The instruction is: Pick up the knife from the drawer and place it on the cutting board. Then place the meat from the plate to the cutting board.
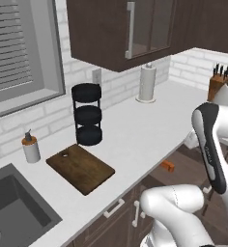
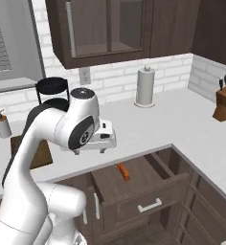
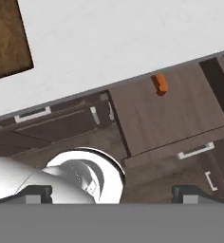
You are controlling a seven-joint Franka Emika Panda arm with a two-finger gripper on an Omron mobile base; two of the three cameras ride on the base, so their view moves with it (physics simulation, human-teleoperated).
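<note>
Though boxy and dark, wood-grained drawer (image 2: 134,184); stubby orange knife (image 2: 123,171).

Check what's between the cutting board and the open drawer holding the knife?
Only bare white counter lies between the cutting board and the drawer with the knife; the hand view shows that stretch too.

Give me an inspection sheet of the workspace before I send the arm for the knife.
Surface: white counter, bare around the board.
Job's things: drawer pulled open; knife lies inside near the back, only its orange handle clear; cutting board flat on the counter, nothing on it; meat and plate nothing seen.
Clutter: black three-tier rack, soap dispenser, paper towel roll, knife block.
Tool: open, holding nothing, above the drawer area.
Cables: nothing seen.
Surroundings: sink, window, wall cabinets.
</note>
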